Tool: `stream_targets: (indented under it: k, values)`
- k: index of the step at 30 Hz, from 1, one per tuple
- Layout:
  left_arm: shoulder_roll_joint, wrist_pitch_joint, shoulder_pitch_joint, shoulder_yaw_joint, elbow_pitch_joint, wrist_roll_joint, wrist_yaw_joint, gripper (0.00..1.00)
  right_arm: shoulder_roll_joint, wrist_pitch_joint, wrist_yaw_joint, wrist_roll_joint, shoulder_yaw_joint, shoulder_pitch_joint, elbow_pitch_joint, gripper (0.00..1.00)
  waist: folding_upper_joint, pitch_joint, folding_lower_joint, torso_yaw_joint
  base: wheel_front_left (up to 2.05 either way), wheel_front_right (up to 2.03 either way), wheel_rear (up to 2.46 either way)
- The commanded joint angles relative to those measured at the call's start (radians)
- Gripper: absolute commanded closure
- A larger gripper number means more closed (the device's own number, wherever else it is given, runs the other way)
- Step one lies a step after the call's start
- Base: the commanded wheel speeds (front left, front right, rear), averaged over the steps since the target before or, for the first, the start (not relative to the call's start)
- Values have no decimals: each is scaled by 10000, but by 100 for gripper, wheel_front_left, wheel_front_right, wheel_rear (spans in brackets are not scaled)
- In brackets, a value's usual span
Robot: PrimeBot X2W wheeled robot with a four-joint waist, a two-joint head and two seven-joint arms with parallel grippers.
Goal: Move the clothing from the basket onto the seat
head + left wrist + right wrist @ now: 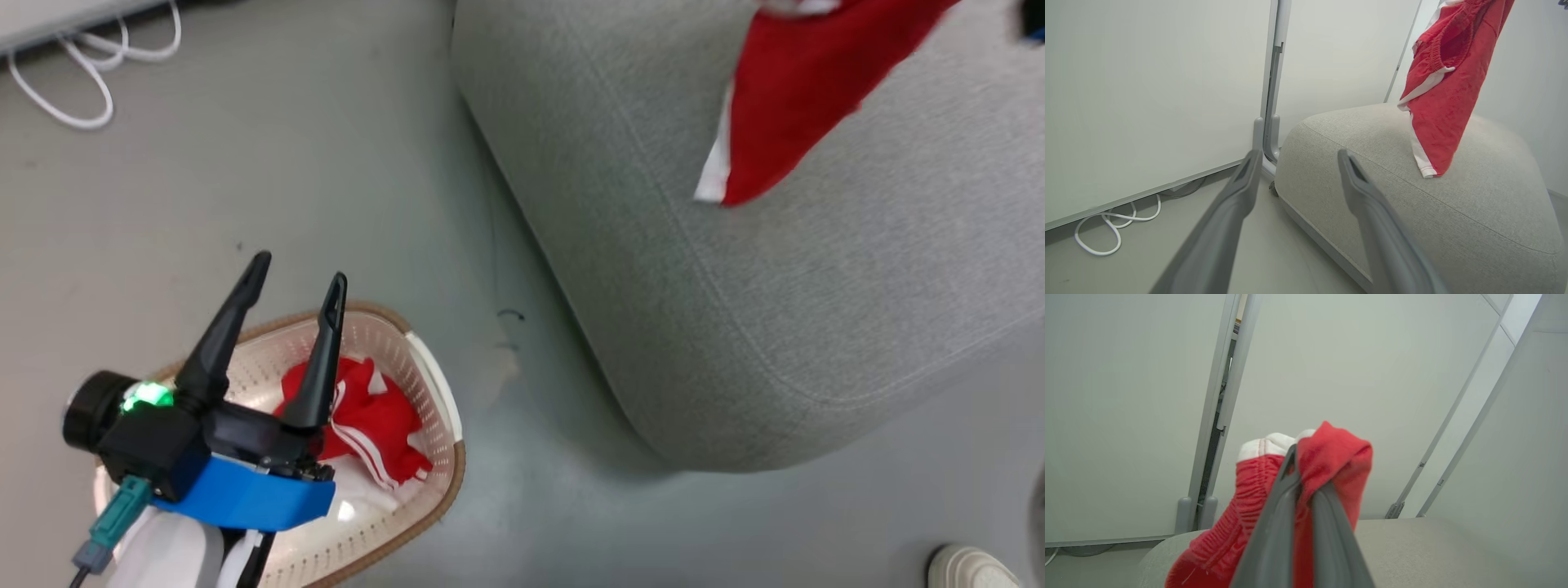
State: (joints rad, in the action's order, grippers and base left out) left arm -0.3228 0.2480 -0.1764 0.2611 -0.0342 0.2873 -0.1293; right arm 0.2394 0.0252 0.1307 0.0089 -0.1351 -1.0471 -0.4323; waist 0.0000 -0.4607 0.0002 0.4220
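Clothing (pixel 796 90) halfway there, one piece dangling over the seat (pixel 816 327)
Right gripper (pixel 1299 469) is pinched tight on it, so the next move looks like lowering and letting go onto the seat. Left gripper (pixel 298 271) hangs spread wide over the basket (pixel 447 465), where a second garment (pixel 380 425) needs grabbing.

No text, label, brand, number or sign could be read on anything in view. A small dark mark (pixel 510 315) on the floor (pixel 326 163) was too small to tell as writing.
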Motion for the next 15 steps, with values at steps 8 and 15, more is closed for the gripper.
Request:
stream_targets:
  k: [8, 15]
  values:
    - [-402, -191, -513, -209, -954, -161, 72, 0, 1073, 399, 1, -434, -1519, -833, -442, 100, 0, -1555, -2, -413, 0, 0, 0]
    - [-656, -398, -906, -226, -1435, -198, 68, 0, 902, 727, 1, -509, -2374, -249, -1881, 100, 0, -2147, -2, -607, 0, 0, 0]
